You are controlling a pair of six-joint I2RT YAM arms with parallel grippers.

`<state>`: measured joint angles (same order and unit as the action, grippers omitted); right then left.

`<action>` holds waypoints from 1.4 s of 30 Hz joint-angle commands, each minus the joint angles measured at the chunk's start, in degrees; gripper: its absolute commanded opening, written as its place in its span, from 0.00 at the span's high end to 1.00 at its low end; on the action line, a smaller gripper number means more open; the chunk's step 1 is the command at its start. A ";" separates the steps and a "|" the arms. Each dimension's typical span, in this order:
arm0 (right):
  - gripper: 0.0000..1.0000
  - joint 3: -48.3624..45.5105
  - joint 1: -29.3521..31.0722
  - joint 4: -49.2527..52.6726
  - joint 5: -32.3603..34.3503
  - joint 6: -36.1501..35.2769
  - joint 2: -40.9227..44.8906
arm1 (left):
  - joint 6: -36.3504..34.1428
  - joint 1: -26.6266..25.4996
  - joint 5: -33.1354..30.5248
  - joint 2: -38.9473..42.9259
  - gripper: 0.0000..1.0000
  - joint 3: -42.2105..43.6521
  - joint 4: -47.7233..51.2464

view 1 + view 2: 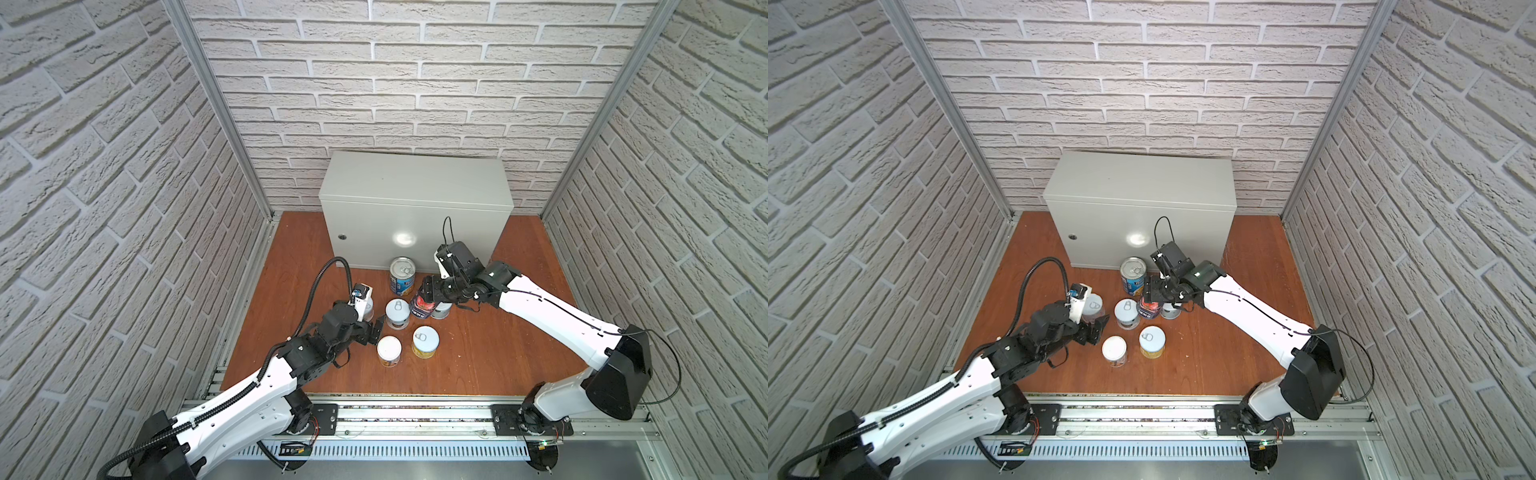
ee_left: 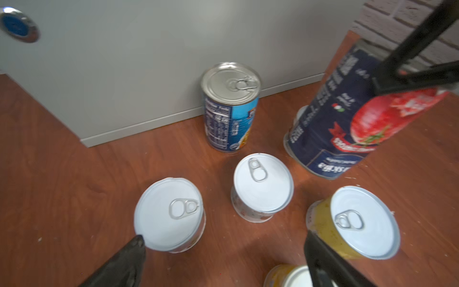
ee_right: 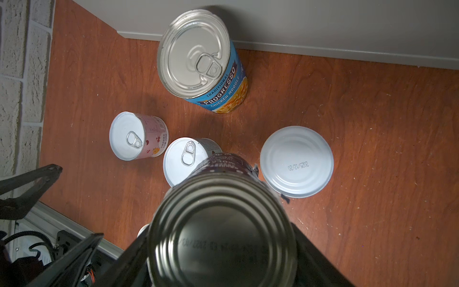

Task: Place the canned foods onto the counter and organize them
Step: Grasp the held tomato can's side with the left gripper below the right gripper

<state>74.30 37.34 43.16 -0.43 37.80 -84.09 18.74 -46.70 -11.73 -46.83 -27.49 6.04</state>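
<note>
Wooden floor before brick walls: right pincer clamps the tilted tomato can; left pincer gapes wide, short white-topped cans just ahead.

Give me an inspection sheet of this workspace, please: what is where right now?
Surface: reddish wooden floor; grey counter, no cans on top.
Job's things: blue soup can upright by the counter; five short cans standing on the floor; tomato can tilted.
Clutter: nothing seen.
Tools: left tool open, empty, beside the short cans; right tool shut on the tomato can.
Cables: black hose arches over left arm; thin cable loops above right wrist.
Surroundings: brick-pattern walls; metal rail at front.
</note>
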 commanded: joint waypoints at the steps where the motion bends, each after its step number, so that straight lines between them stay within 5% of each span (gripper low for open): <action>1: 0.71 4.19 -0.33 -4.18 -2.20 0.87 3.41 | -3.59 -0.49 6.49 -1.58 0.01 1.21 -9.41; 27: 0.70 6.38 -0.96 -2.14 -10.93 1.12 6.61 | -9.87 -1.29 23.34 -20.85 0.02 -6.43 -26.82; 42: 0.71 5.79 -1.82 -4.19 -17.08 1.82 7.45 | -11.63 -1.17 24.47 -26.19 0.01 -10.09 -29.75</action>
<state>77.58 35.94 46.00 -14.06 38.85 -80.36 8.49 -47.70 11.84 -72.36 -35.94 -19.09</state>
